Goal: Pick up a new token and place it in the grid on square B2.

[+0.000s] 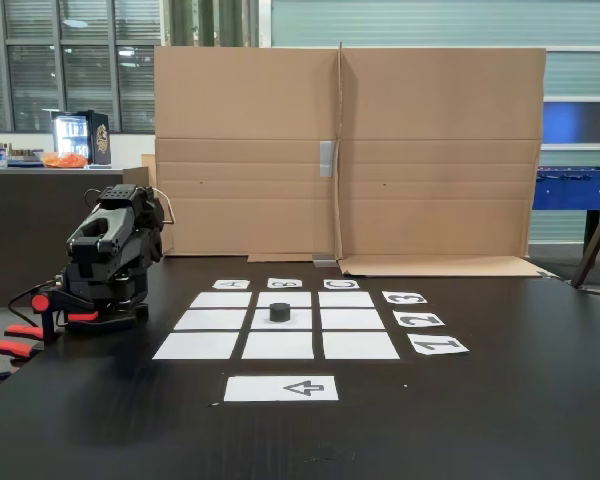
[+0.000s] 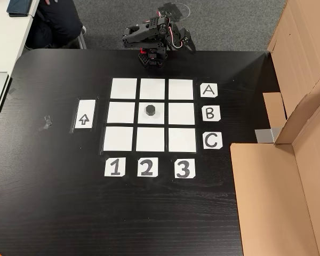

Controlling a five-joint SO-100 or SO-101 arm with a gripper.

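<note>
Token [image 2: 150, 110] sits on square B2 [image 2: 159, 120] (mid grid); arm [image 2: 152, 37] folded

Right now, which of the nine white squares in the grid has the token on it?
The middle one, square B2, in row B and column 2. The black token sits on it; the eight squares around it are bare.

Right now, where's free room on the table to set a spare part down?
Bare black table left of and below the arrow sheet, and below the number labels. Crowded: the grid, token on its middle square, folded arm at the top edge, cardboard on the right.
</note>
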